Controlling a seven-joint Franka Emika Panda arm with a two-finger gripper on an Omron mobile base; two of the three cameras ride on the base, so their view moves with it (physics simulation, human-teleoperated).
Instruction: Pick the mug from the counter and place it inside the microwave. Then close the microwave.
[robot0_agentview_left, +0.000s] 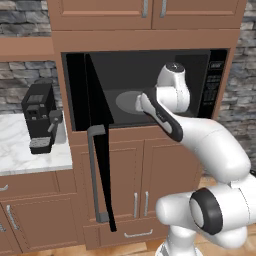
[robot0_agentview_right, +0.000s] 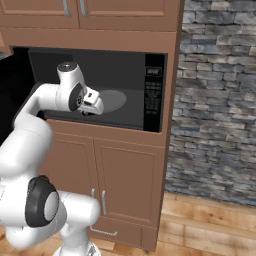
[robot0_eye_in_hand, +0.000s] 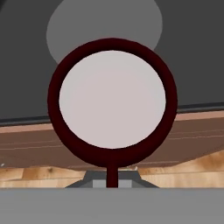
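Left base view: the microwave (robot0_agentview_left: 150, 85) stands open, its door (robot0_agentview_left: 97, 150) swung out to the left. The arm reaches to the front edge of the opening, and the round grey turntable (robot0_agentview_left: 127, 101) lies just past the hand.

Right base view: the gripper (robot0_agentview_right: 89, 111) hangs at the microwave's front lip, not yet over the turntable.

Hand view: the jaws are squeezed on the handle of the dark red mug (robot0_eye_in_hand: 112, 103). We look straight into its pale inside. The turntable lies ahead of it, so I think the mug must go further in.

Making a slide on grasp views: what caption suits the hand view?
Looking down into the held dark red mug, with the microwave turntable ahead, just past its rim.
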